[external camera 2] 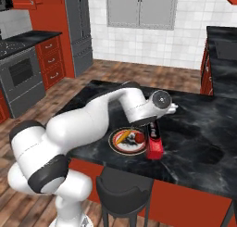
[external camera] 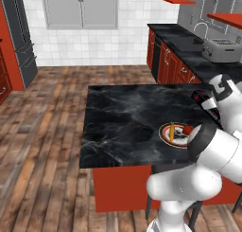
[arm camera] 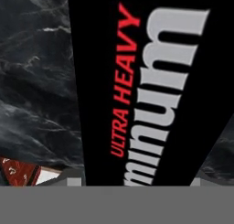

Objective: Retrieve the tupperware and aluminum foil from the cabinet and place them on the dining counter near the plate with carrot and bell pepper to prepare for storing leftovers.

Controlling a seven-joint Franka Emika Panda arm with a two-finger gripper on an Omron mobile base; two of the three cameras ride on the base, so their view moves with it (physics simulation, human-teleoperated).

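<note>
My gripper [external camera 2: 154, 123] is shut on the aluminum foil [external camera 2: 154, 140], a long black box with a red end. The box hangs tilted, with its lower end down at the dining counter [external camera 2: 194, 124] just right of the plate [external camera 2: 115, 145]. In the hand view the aluminum foil [arm camera: 151, 90] runs up between the fingers, with "ULTRA HEAVY" in red along it. The plate [external camera: 165, 134] carries the orange carrot [external camera: 172, 128] and the red bell pepper [external camera: 187, 130], both also seen in the right base view as carrot [external camera 2: 121, 137] and bell pepper [external camera 2: 137, 137]. The tupperware is out of view.
A dark stool [external camera 2: 125, 186] stands against the counter's near edge, below the plate. Behind the arm runs a black worktop [external camera: 189, 56] with a toaster [external camera: 221, 49], and red shelves hang above it. A stove [external camera 2: 21, 73] and fridge [external camera 2: 78, 27] line the left wall.
</note>
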